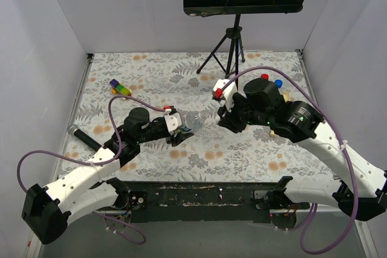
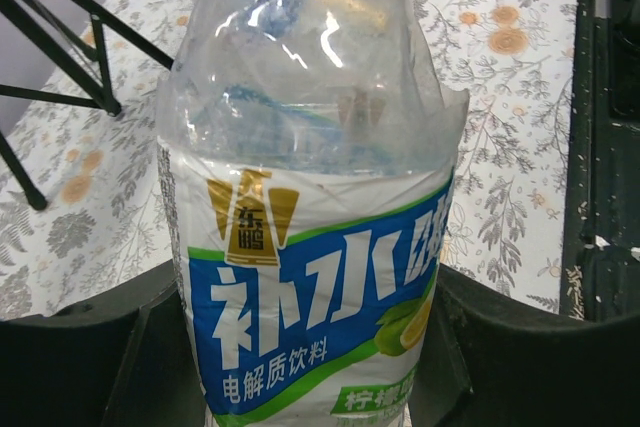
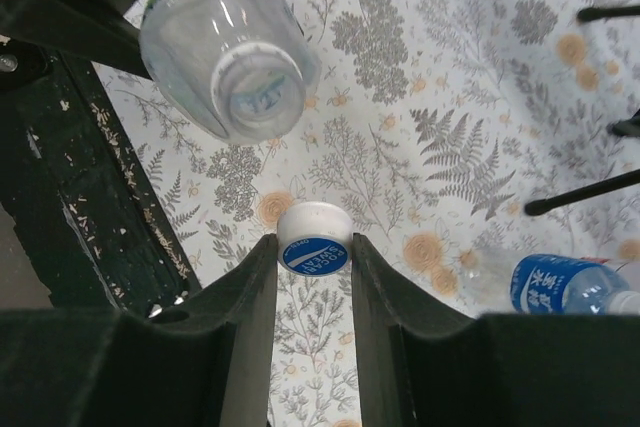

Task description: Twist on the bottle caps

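Note:
My left gripper [image 1: 180,131] is shut on a clear bottle with a blue, white and green label [image 2: 310,247], holding it tilted off the table with its open mouth [image 3: 258,92] toward the right arm; it also shows in the top view [image 1: 193,119]. My right gripper [image 3: 314,252] is shut on a whitish cap with a blue top [image 3: 314,240], a short way from the bottle's mouth and apart from it. In the top view the right gripper [image 1: 225,118] faces the bottle. A red cap [image 1: 264,77] and a blue cap [image 1: 278,83] lie behind the right arm. A second blue-labelled bottle [image 3: 560,285] lies on the cloth.
A music stand's tripod [image 1: 233,43] stands at the back centre; its legs show in the left wrist view [image 2: 70,47]. A multicoloured toy block [image 1: 120,87] lies at the back left. A dark rod [image 1: 84,138] lies at the left. White walls enclose the floral cloth [image 1: 157,77].

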You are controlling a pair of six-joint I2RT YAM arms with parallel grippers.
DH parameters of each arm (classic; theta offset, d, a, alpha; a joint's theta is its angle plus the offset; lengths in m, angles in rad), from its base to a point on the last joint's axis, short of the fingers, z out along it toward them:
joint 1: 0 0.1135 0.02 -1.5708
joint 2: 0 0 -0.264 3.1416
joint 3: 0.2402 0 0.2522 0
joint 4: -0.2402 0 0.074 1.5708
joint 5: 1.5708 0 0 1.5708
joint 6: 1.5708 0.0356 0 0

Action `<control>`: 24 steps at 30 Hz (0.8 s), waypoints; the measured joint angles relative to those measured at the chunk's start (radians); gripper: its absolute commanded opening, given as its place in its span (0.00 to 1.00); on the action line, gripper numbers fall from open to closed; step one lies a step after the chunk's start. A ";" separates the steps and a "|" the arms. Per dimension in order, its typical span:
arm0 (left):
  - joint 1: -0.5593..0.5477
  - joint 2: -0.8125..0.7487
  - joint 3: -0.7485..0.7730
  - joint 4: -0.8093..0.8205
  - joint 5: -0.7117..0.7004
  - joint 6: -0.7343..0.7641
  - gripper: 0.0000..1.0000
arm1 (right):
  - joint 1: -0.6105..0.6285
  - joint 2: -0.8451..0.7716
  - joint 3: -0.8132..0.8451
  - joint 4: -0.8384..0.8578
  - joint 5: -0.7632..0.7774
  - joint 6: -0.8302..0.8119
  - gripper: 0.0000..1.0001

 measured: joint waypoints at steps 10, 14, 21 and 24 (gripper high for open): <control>-0.049 0.048 0.019 -0.040 0.059 0.019 0.55 | 0.000 -0.048 0.058 0.001 -0.128 -0.163 0.14; -0.057 0.053 0.022 -0.046 0.071 0.023 0.55 | 0.000 -0.038 0.063 0.001 -0.178 -0.204 0.14; -0.058 0.053 0.024 -0.065 0.085 0.033 0.55 | 0.000 -0.002 0.082 -0.008 -0.250 -0.255 0.14; -0.059 0.053 0.025 -0.078 0.097 0.034 0.55 | 0.000 0.009 0.084 -0.020 -0.270 -0.272 0.14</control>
